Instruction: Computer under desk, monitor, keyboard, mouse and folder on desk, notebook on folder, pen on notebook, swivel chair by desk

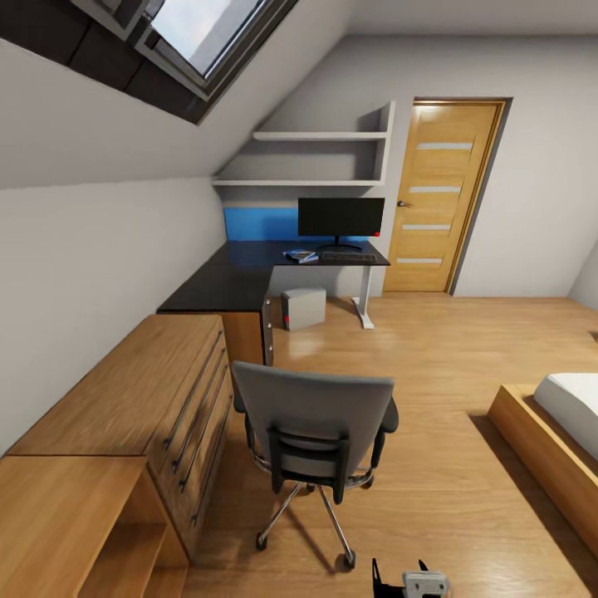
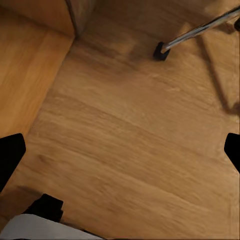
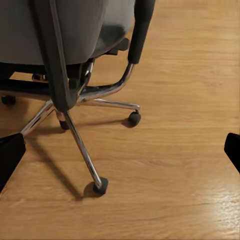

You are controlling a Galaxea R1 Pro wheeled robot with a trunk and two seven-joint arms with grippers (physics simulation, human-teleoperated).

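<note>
The grey upholstered swivel chair [image 1: 314,432] with black armrests and a chrome star base is standing on the wood floor [image 1: 448,365] with its tall back turned toward the robot, well short of the large black-topped L-shaped desk [image 1: 249,278] in the far corner. On that desk the wide black monitor [image 1: 340,218] is sitting upright, with the slim dark keyboard [image 1: 347,257] just in front of it and a small blue flat item [image 1: 301,256] beside that; a grey computer box [image 1: 303,308] is resting on the floor under the desk. The right gripper [image 3: 120,150] is hanging with its jaws spread wide apart and empty, looking at the chair's casters [image 3: 100,186] close ahead; the left gripper [image 2: 120,155] is likewise spread open over bare floor beside a light-wood chest [image 1: 158,399]. The chair is lying straight ahead, between robot and desk, so the right arm seems the nearer one. Whether a folder is lying on the seat cannot be told, since the backrest is hiding it.
</note>
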